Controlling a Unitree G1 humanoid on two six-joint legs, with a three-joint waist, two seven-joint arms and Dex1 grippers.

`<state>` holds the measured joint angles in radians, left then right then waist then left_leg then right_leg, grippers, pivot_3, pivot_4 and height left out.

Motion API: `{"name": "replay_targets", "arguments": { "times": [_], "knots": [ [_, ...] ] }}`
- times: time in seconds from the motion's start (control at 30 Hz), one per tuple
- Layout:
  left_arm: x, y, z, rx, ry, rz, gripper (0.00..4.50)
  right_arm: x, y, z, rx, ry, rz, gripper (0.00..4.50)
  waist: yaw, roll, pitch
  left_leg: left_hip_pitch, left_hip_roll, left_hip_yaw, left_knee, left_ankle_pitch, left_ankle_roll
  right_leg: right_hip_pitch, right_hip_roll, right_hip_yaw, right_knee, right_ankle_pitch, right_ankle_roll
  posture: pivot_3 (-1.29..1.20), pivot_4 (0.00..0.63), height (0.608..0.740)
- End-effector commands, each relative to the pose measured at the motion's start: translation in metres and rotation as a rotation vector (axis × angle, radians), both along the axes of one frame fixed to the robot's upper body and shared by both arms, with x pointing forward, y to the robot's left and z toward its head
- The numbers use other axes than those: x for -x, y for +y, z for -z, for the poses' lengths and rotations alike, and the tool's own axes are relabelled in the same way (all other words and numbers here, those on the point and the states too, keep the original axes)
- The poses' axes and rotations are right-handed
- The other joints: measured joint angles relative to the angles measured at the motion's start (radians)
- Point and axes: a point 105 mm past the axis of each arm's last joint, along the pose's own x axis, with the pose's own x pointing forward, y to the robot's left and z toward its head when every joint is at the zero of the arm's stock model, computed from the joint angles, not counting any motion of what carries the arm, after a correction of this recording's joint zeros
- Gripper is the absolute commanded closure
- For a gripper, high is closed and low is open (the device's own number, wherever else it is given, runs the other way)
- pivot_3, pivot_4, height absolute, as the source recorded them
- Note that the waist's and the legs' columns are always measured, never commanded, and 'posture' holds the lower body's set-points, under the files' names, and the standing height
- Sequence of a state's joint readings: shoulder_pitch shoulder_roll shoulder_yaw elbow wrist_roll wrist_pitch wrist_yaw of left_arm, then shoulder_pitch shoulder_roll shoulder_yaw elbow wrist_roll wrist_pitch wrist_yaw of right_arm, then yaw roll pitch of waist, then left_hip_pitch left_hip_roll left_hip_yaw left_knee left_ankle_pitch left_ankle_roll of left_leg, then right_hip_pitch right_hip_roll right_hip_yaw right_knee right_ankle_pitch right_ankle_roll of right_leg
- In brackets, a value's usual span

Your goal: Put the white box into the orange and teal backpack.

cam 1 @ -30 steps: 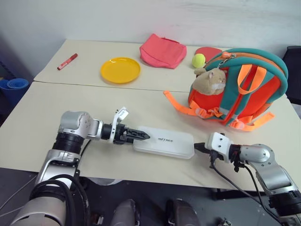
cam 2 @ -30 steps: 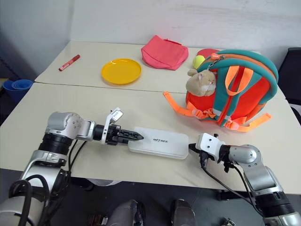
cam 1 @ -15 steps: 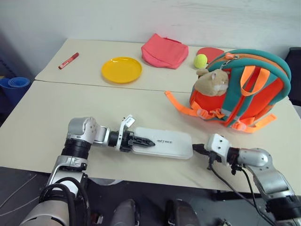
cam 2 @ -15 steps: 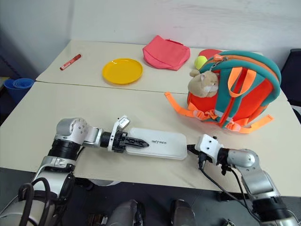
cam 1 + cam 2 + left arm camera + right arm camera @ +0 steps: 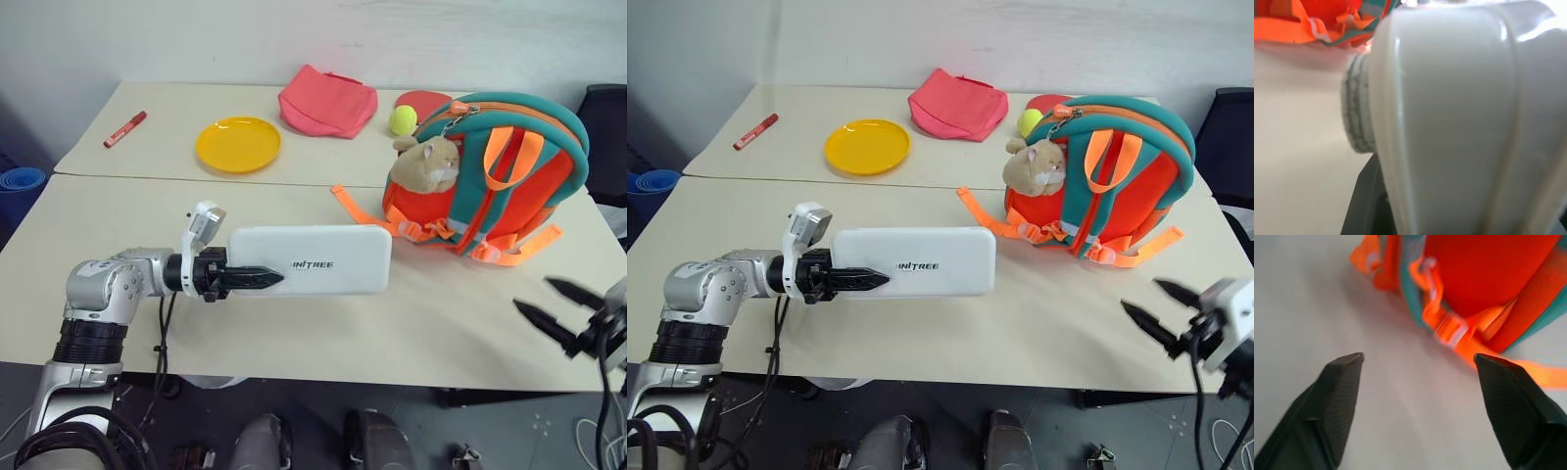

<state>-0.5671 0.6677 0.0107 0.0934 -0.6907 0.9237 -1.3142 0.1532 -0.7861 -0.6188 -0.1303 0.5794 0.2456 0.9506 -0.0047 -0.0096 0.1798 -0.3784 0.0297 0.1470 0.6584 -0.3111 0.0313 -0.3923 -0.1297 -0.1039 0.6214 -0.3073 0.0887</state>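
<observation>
Two tables (image 5: pixel 118 211) pushed together here. Left gripper (image 5: pixel 257 279) is clamped on one end of the white box (image 5: pixel 312 260), holding it up off the surface, long side level, just left of the orange and teal backpack (image 5: pixel 509 186). Backpack stands upright with its plush hamster (image 5: pixel 426 164) facing the box, and an orange strap (image 5: pixel 358 209) trails out on the table beneath it. Right gripper (image 5: pixel 556 309) hangs spread wide with nothing in it, near the backpack's lower straps. Further back: yellow plate (image 5: pixel 238 144), pink pouch (image 5: pixel 327 101), tennis ball (image 5: pixel 402 119), red marker (image 5: pixel 124 128).
</observation>
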Motion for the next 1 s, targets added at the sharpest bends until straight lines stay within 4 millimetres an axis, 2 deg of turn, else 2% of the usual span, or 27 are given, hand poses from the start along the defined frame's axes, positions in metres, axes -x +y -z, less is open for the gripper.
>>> {"name": "replay_targets", "arguments": {
  "times": [0.03, 0.23, 0.33, 0.4, 0.47, 0.6, 0.7, 0.73, 0.83, 0.93, 1.0],
  "knots": [
    [-0.001, 0.000, 0.004, -0.044, -0.087, 0.030, 3.18, -0.030, 0.021, -0.019, -0.042, -0.049, -0.112, 0.06, -0.003, 0.000, 0.000, 0.000, 0.000, 0.000, 0.000, 0.002, 0.003, 0.000, 0.001, 0.000, 0.000, 0.000, 0.000, 0.00, 0.150, 0.740],
    [-0.002, -0.001, 0.006, -0.033, -0.112, 0.006, 3.18, -0.085, 0.065, -0.034, -0.099, -0.082, -0.256, 0.06, -0.008, 0.001, 0.001, -0.010, 0.000, -0.001, 0.004, 0.005, 0.005, -0.008, 0.001, -0.002, 0.003, 0.000, 0.000, 0.00, 0.150, 0.740],
    [0.008, 0.006, 0.010, -0.059, -0.094, 0.037, 3.18, -0.100, 0.082, -0.045, -0.156, -0.100, -0.312, 0.66, -0.008, 0.001, 0.001, -0.014, -0.001, 0.000, 0.006, 0.006, 0.007, -0.011, 0.000, -0.002, 0.005, 0.000, 0.001, 0.00, 0.150, 0.740],
    [0.008, 0.013, 0.008, -0.038, -0.097, 0.011, 3.18, -0.103, 0.094, -0.048, -0.170, -0.111, -0.360, 1.35, -0.004, 0.001, 0.001, -0.015, -0.001, 0.000, 0.007, 0.006, 0.008, -0.012, 0.000, -0.002, 0.006, 0.001, 0.001, 0.00, 0.150, 0.740],
    [0.005, 0.020, -0.004, 0.041, -0.098, -0.034, 3.18, -0.103, 0.106, -0.051, -0.188, -0.124, -0.405, 2.07, -0.001, 0.000, 0.001, -0.016, -0.001, 0.000, 0.007, 0.006, 0.008, -0.012, 0.000, -0.003, 0.006, 0.001, 0.001, 0.00, 0.150, 0.740],
    [-0.005, 0.035, -0.031, 0.180, -0.100, -0.144, 3.18, -0.094, 0.127, -0.048, -0.236, -0.116, -0.498, 3.47, -0.002, 0.000, 0.001, -0.017, -0.001, -0.001, 0.008, 0.006, 0.009, -0.013, 0.000, -0.003, 0.006, 0.001, 0.002, 0.00, 0.150, 0.740],
    [-0.008, 0.056, -0.048, 0.211, -0.043, -0.204, 3.18, -0.076, 0.157, -0.043, -0.284, -0.065, -0.630, 4.49, -0.003, 0.000, 0.001, -0.017, -0.001, -0.001, 0.008, 0.007, 0.008, -0.014, 0.000, -0.003, 0.007, 0.001, 0.002, 0.00, 0.150, 0.740],
    [-0.008, 0.063, -0.056, 0.225, -0.031, -0.219, 3.18, -0.066, 0.170, -0.048, -0.336, -0.053, -0.686, 4.49, -0.008, 0.000, 0.001, -0.017, 0.000, -0.001, 0.008, 0.007, 0.008, -0.014, 0.000, -0.003, 0.007, 0.001, 0.002, 0.00, 0.150, 0.740],
    [-0.013, 0.080, -0.075, 0.288, -0.037, -0.280, 3.18, -0.040, 0.190, -0.058, -0.427, -0.003, -0.793, 4.49, -0.022, 0.000, 0.001, -0.019, 0.000, -0.001, 0.006, 0.008, 0.007, -0.017, 0.001, -0.003, 0.010, 0.001, 0.002, 0.00, 0.150, 0.740],
    [-0.021, 0.098, -0.094, 0.364, -0.067, -0.362, 3.18, -0.011, 0.199, -0.061, -0.468, 0.087, -0.881, 4.49, -0.023, 0.000, 0.001, -0.021, 0.000, -0.002, 0.007, 0.008, 0.007, -0.018, 0.001, -0.003, 0.010, 0.001, 0.002, 0.00, 0.150, 0.740],
    [-0.023, 0.105, -0.093, 0.354, -0.065, -0.390, 3.18, 0.006, 0.200, -0.062, -0.476, 0.147, -0.923, 4.49, -0.024, -0.001, 0.002, -0.022, -0.001, -0.002, 0.007, 0.008, 0.007, -0.018, 0.001, -0.004, 0.009, 0.001, 0.002, 0.00, 0.150, 0.740]
  ]
}}
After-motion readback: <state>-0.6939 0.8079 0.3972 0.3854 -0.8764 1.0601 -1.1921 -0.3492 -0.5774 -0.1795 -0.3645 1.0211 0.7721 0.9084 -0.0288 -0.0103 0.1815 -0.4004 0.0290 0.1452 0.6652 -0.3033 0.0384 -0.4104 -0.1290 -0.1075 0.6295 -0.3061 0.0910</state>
